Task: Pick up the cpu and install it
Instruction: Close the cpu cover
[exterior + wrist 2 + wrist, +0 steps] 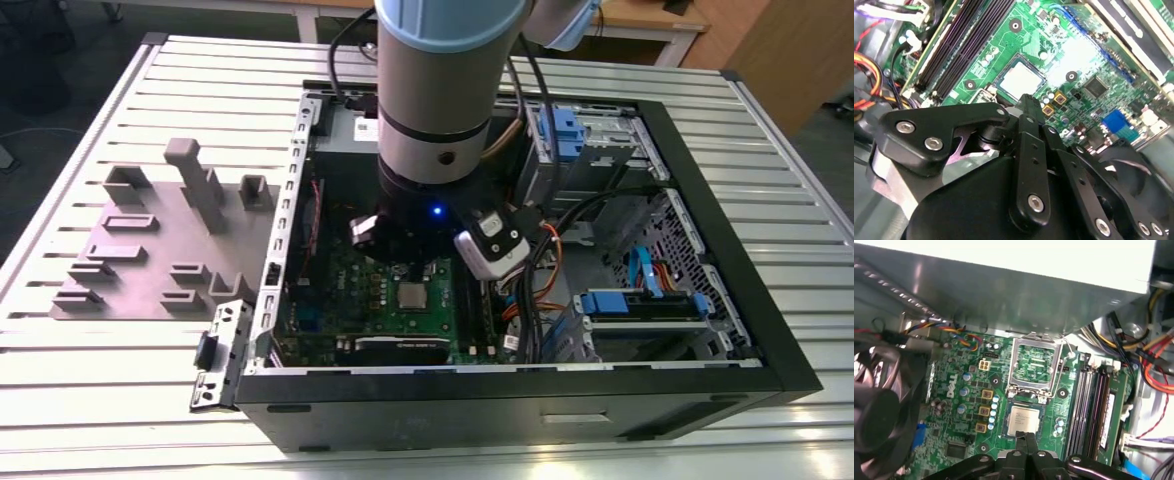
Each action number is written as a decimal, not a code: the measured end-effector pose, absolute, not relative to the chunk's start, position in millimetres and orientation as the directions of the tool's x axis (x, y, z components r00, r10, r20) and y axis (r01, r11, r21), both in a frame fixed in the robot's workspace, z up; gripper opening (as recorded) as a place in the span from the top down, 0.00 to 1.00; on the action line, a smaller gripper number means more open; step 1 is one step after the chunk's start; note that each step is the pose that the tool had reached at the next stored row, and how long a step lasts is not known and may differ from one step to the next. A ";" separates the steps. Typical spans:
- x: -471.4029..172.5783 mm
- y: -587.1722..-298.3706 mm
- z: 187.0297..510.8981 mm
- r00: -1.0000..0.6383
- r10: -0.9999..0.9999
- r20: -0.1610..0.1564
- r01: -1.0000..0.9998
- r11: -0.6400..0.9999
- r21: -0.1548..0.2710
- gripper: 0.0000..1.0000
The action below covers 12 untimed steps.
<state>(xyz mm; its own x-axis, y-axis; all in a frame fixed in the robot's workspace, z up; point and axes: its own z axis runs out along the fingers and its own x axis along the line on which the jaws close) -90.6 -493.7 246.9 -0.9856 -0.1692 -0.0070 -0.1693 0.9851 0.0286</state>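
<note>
Slatted metal table (801, 150) carried the open black computer case (534, 420). In the exterior view, a grey moulded fixture plate (134, 260) lay at 9 o'clock of the case. The grey-and-blue robot arm (441, 80) reached down into the case over the green motherboard (969, 405).

Progress, judged: the small square silver-topped cpu (1023, 421) lay flat within its socket outline on the board, so placement looked done or nearly so. The rectangular silver socket frame (1036, 342) stood hinged up just beside it, so clamping was not yet done. In the exterior view, the cpu (414, 296) sat at 6 o'clock of the arm's wrist.

Black gripper (1027, 439) hovered at the cpu's near edge. Its jaws looked pressed together, with nothing seen between them.

Hard to make out:
- whether the tips touched the cpu's rim
- whether the cpu was fully seated
- much of the board, which the arm covered in the exterior view
</note>
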 end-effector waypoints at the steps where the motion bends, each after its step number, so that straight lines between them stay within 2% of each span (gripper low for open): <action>1: -90.6 -493.7 246.9 -0.983 -0.186 -0.007 -0.186 0.982 0.029 0.90; 12: -90.6 -493.7 246.9 -0.927 -0.375 -0.007 -0.375 0.927 0.029 0.90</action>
<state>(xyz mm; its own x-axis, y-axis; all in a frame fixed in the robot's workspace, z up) -90.6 -493.7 246.9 -0.9272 -0.3745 -0.0069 -0.3746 0.9268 0.0287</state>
